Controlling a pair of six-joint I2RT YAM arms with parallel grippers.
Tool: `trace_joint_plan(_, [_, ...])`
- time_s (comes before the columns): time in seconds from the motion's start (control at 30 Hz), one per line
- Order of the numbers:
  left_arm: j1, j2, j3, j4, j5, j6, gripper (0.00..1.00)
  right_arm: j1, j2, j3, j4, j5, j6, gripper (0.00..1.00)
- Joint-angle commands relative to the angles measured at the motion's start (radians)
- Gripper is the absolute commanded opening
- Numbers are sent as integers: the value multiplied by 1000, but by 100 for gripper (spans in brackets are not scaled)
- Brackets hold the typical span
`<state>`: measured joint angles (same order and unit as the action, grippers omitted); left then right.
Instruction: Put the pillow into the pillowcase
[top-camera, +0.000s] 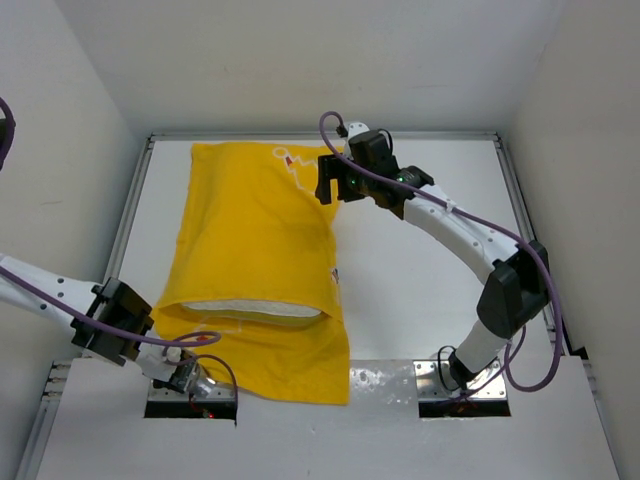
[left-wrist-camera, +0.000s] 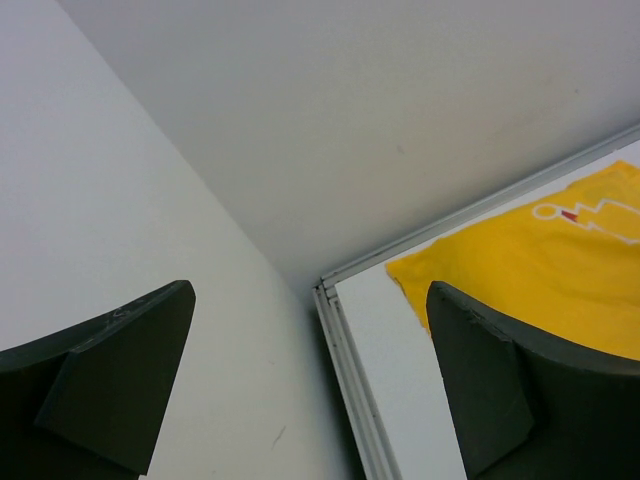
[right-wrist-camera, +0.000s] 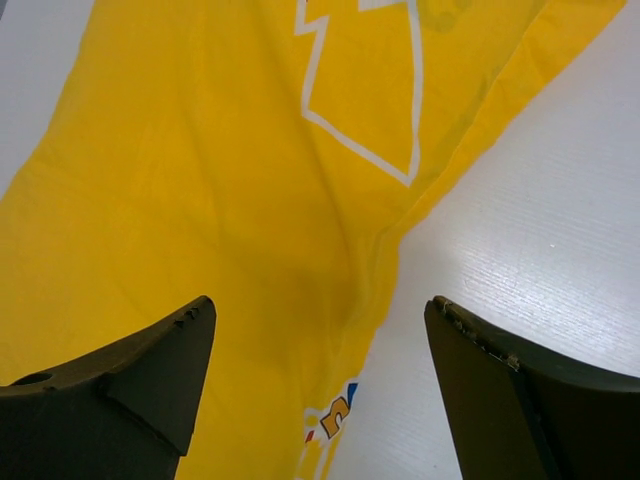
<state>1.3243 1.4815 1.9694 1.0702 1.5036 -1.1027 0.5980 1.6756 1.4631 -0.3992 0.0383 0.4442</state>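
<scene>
**While the pillow (top-camera: 250, 311) shows only a pale strip, the pillowcase (top-camera: 250, 230) covers the rest**

Where the yellow sack's mouth gapes toward the near edge of the table (top-camera: 420, 280), I can see a cream sliver of cushion tucked under the upper layer of cloth. Everything beyond that sliver is covered, and the filled part bulges from there toward the table's far edge. The lower layer of the pillowcase runs on past the mouth as a flat flap, and its near hem reaches between the two arms' bases. The whole bundle sits on the left half of the table, angled a little, with a white outline print (top-camera: 290, 160) at its far end.

The right gripper (right-wrist-camera: 320, 305) hangs over the pillowcase's right edge, toward the far end, its fingers spread wide with nothing between them. In its own wrist view the yellow cloth meets the bare white table top beneath it, and the white outline print runs just beyond. Whether the fingertips brush the cloth I cannot tell.

The left gripper (left-wrist-camera: 310, 300) is released as well, its two dark fingers well apart and grasping nothing. It is off to the left, aimed at the far-left corner where table and walls (left-wrist-camera: 300, 120) meet, with a corner of the pillowcase at the right of its view.
</scene>
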Motion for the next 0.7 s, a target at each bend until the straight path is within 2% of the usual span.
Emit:
trace_joint_plan(0.0, [7, -1, -9, -130, 124, 219, 100, 5, -40, 32, 11, 38, -18, 85])
trace_joint_plan(0.07, [6, 3, -6, -107, 119, 227, 100, 5, -37, 29, 17, 41, -22, 85])
trace_joint_plan(0.13, [6, 13, 9, -37, 118, 158, 100, 6, -37, 26, 25, 48, -22, 85])
trace_joint_plan(0.17, [7, 16, 11, 84, 119, 111, 100, 6, -33, 25, 26, 48, -21, 86])
trace_joint_plan(0.23, [7, 34, 40, 254, 124, -114, 100, 5, -27, 28, 31, 49, -16, 86])
trace_joint_plan(0.27, [9, 34, 55, 292, 124, -115, 100, 6, -24, 29, 31, 49, -15, 86])
trace_joint_plan(0.33, [13, 39, 78, 355, 124, -213, 100, 5, -22, 32, 31, 48, -15, 86])
trace_joint_plan(0.43, [47, 37, 103, 366, 107, -243, 100, 6, -22, 29, 28, 51, -13, 86])
trace_joint_plan(0.47, [56, 36, 105, 315, 87, -235, 100, 6, -24, 28, 28, 51, -13, 86])
trace_joint_plan(0.53, [108, 17, 85, 165, 43, -56, 100, 6, -27, 20, 33, 48, -10, 86])
trace_joint_plan(0.57, [134, 4, 92, -141, -23, 189, 100, 6, -30, 16, 34, 46, -9, 86])
trace_joint_plan(0.6, [154, 3, 185, -390, -57, 352, 100, 6, -34, 6, 39, 48, -9, 86])
trace_joint_plan(0.63, [188, 8, 251, -816, -100, 521, 100, 5, -39, 2, 40, 48, -9, 87])
trace_joint_plan(0.67, [196, 7, 296, -939, -218, 711, 100, 5, -40, -1, 42, 55, -10, 87])
